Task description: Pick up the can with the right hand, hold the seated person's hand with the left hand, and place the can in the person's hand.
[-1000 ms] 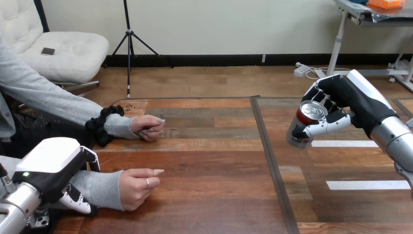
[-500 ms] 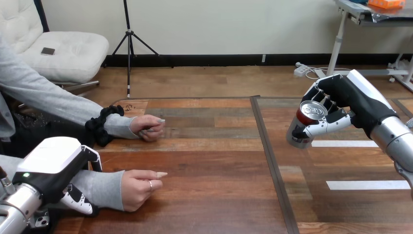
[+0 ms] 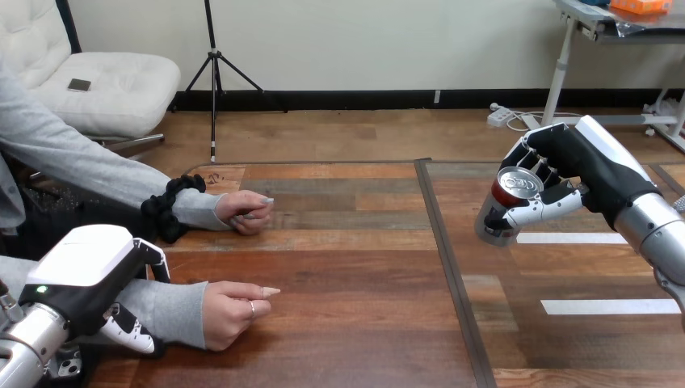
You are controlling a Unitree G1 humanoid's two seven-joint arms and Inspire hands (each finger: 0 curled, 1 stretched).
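Note:
A silver and red can (image 3: pixel 502 208) hangs tilted above the table's right half, its top facing up and right. My right hand (image 3: pixel 575 174) is shut on it, fingers and thumb curled round its body. At the lower left my left hand (image 3: pixel 85 275) lies over the person's grey-sleeved forearm (image 3: pixel 165 305) just behind the wrist. Its thumb shows above the sleeve and its fingers (image 3: pixel 129 335) curl under it. The person's near hand (image 3: pixel 234 311) rests on the table as a loose fist. The person's far hand (image 3: pixel 245 212) lies closed on the table further back.
The wooden table (image 3: pixel 347 275) has a dark seam (image 3: pixel 448 259) running front to back between the person's hands and the can. Two white tape strips (image 3: pixel 610 306) lie on the right half below the can.
The person's near hand and forearm have slid a little to the right, and my left hand went with them. The can and my right hand have stayed still.

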